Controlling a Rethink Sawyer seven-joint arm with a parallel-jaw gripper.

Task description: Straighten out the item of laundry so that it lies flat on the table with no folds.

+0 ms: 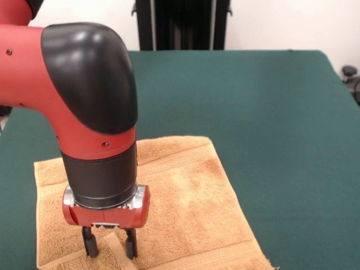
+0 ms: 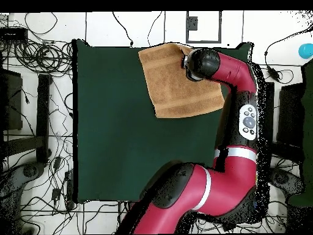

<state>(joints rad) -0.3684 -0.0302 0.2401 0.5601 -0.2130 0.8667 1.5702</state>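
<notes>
While our hand (image 1: 110, 245) sits low at the towel's (image 1: 191, 197) near edge, fingers apart around a small raised fold, most of it looks flat on the desk (image 1: 270, 112) already, so we'd guess only that bit's left.

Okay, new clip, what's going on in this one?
A red and black robot arm is working on a tan towel spread on a green table. Its gripper is down at the towel's edge nearest the front camera, jaws apart, with a small raised bit of towel between them. From overhead, the towel sits at an edge of the table, mostly flat, and the arm covers one corner.
</notes>
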